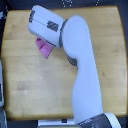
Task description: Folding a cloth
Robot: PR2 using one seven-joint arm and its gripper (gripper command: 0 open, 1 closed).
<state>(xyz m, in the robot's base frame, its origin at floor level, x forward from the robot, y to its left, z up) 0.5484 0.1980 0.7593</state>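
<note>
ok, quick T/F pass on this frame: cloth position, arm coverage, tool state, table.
1. The cloth lies spread out flat in the middle of the table. False: only a small pink piece shows, poking out beneath the arm near the exterior view's upper left.
2. The arm covers most of the cloth. True.
3. The tool's jaws are plainly open. False: the tool is hidden under the arm's end, so its state cannot be told.
4. The table has a wooden top. True.
5. The arm enters from the top edge of the view. False: it comes in from the bottom edge and reaches toward the upper left.
</note>
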